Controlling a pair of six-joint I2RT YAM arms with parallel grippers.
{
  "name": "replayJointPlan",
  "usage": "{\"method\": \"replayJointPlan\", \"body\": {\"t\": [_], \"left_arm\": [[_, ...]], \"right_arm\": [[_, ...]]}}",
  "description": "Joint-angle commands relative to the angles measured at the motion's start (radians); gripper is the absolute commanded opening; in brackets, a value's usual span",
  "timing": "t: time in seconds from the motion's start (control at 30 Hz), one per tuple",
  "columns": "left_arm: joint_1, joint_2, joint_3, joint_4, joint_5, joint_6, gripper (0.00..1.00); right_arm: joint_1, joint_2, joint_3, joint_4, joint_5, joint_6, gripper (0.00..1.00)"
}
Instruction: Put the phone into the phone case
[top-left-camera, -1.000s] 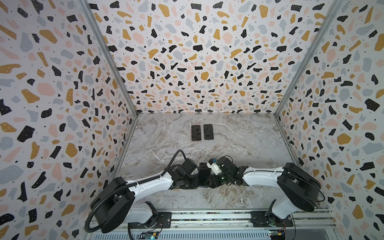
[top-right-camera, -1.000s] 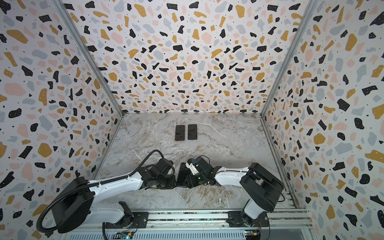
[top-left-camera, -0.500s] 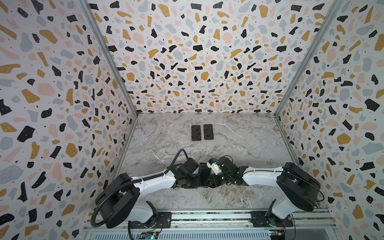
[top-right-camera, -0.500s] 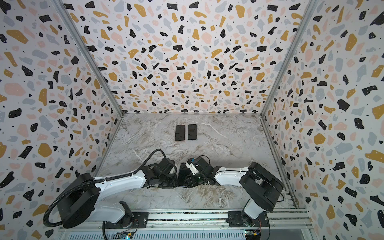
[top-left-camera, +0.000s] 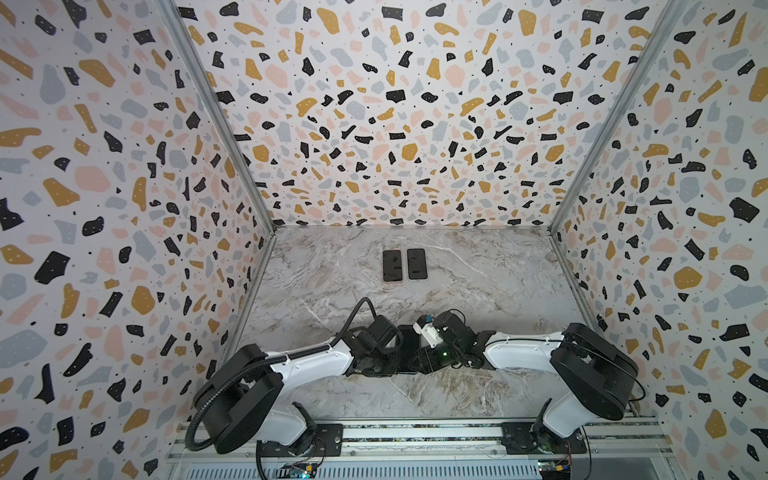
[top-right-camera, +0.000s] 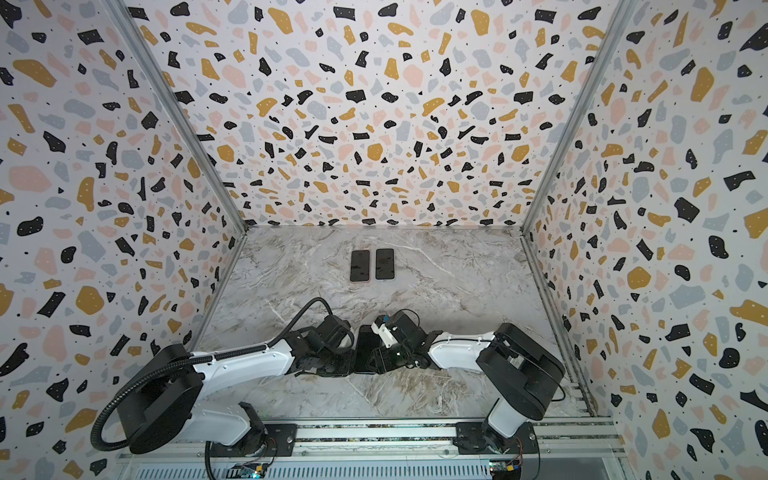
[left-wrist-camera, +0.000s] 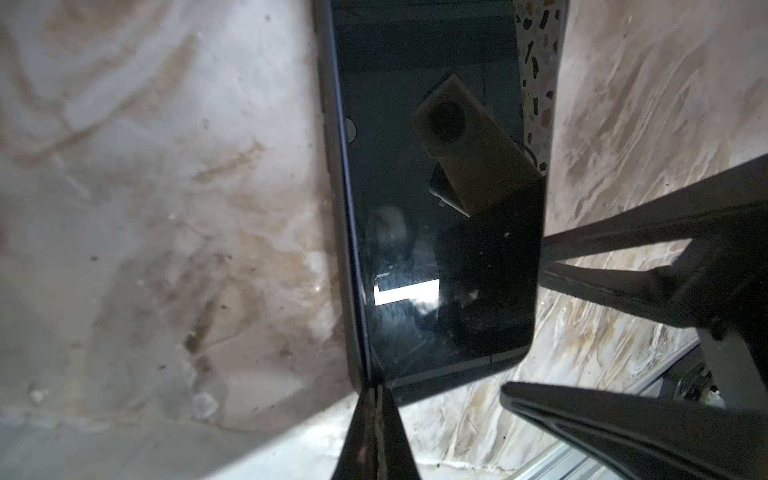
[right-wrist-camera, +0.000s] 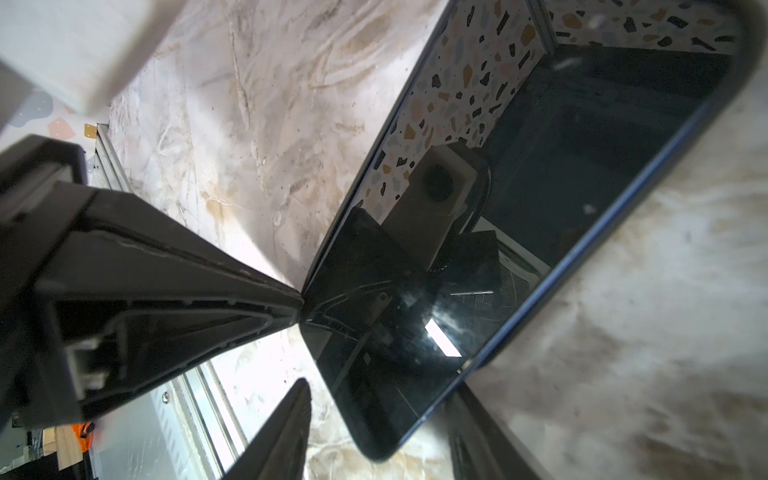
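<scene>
Black phone (left-wrist-camera: 436, 249), long axis front-to-back; left end effector (left-wrist-camera: 374, 388) closed, right end effector (right-wrist-camera: 380, 386) half-open.

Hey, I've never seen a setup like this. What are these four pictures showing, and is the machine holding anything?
These are two white-and-black robot arms, the left arm and the right arm, fixed at the front of a marble-patterned table. Two pictures look down from overhead, almost identically; two come from cameras on the arms' wrists. At the back lie a pink-rimmed black phone and a pale-rimmed black phone, side by side. Between the arms a black-screened phone with a dark blue rim lies flat. The left gripper is shut, its tip at that phone's corner. The right gripper is open, one fingertip touching the phone's edge. Nothing looks gripped.
</scene>
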Motion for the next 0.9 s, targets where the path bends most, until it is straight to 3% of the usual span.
{"method": "replayJointPlan", "body": {"t": [0.0,0.13,0.27,0.37,0.5,0.63,0.87], "left_arm": [[-0.011,0.053,-0.033,0.069,0.011,0.012,0.03],[-0.009,0.008,0.012,-0.008,-0.032,0.029,0.05],[-0.002,-0.062,0.053,-0.052,-0.072,0.035,0.14],[0.013,-0.096,0.033,0.010,-0.054,0.033,0.22],[0.045,-0.102,0.002,0.117,-0.021,0.014,0.24],[0.061,-0.095,-0.029,0.147,-0.008,0.014,0.24],[0.061,-0.083,-0.087,0.180,0.044,0.011,0.30]], "right_arm": [[0.011,0.018,0.020,0.008,-0.018,-0.009,0.53],[0.008,-0.023,0.041,-0.062,0.043,-0.031,0.53],[0.001,-0.079,0.064,-0.155,0.140,-0.032,0.53],[0.000,-0.100,0.069,-0.192,0.177,-0.002,0.52],[0.000,-0.126,0.052,-0.209,0.221,0.075,0.50],[0.009,-0.159,0.045,-0.230,0.234,0.150,0.48],[0.017,-0.109,0.059,-0.223,0.137,0.208,0.45]]}}
